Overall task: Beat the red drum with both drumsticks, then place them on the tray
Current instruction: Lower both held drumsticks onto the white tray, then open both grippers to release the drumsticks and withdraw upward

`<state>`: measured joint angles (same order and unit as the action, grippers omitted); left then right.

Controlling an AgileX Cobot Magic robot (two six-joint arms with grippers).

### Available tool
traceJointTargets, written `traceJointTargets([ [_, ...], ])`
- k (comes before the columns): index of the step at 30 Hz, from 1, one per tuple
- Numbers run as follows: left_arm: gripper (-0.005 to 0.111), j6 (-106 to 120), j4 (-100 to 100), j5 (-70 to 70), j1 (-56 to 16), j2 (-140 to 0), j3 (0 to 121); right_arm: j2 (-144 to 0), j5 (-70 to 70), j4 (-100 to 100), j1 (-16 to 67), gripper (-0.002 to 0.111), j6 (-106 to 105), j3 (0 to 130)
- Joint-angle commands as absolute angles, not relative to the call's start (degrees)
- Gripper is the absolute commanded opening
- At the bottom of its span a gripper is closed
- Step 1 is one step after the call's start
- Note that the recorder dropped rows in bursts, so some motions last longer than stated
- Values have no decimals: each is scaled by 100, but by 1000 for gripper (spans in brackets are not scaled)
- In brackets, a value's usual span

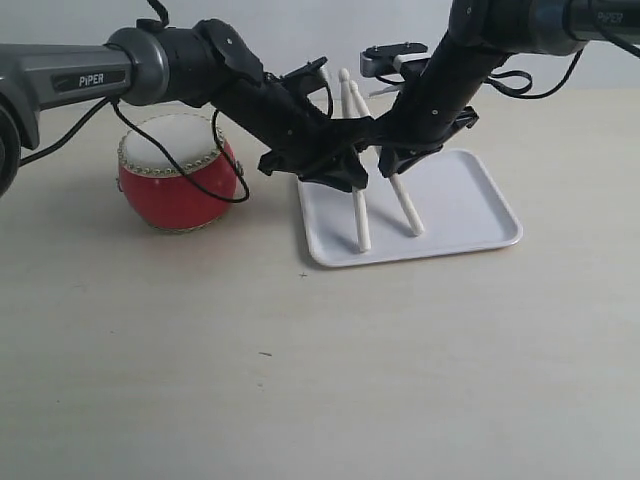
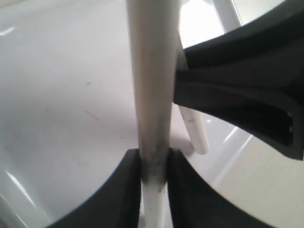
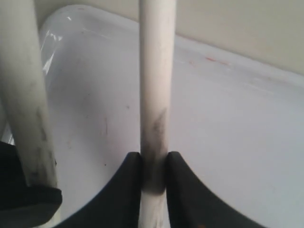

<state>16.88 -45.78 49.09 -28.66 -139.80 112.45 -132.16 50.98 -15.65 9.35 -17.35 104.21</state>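
- While both grippers sit over the tray [image 1: 470,215], each has a stick clamped mid-shaft, lower tip down at the tray floor; touching or just off it, can't tell
- left gripper [image 1: 345,168] is pinched tight on the left stick [image 1: 360,215]; its wrist view shows both pads hard against the shaft
- right gripper [image 1: 402,158] is clamped the same way on the right stick [image 1: 408,205]
- the grippers are just beside each other above the tray's drum-side half, and the sticks' upper ends nearly meet
- drum [image 1: 175,180] stands off the tray on the left arm's side, well apart from both sticks
- my read: the beating part looks over, placing is the step in hand
- key relation: both long axes are steep, the left stick near upright and the right one leaning top-toward-drum, while the tray floor is flat below
- each stick probably needs laying flat along the floor before the jaws part
- risk: the left stick's tip is near the tray's front rim, so it could topple out
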Motion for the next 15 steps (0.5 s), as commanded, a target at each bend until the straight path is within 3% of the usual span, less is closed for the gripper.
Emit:
traceJointTargets([
  [1, 0, 1649, -4742, 4778, -2739, -14201, 11283, -13339, 5044, -1687, 933, 0, -1804, 10442],
  [15, 0, 1778, -4729, 4750, -2661, -14349, 11283, -13603, 5043, -1721, 933, 3, -1819, 10442],
])
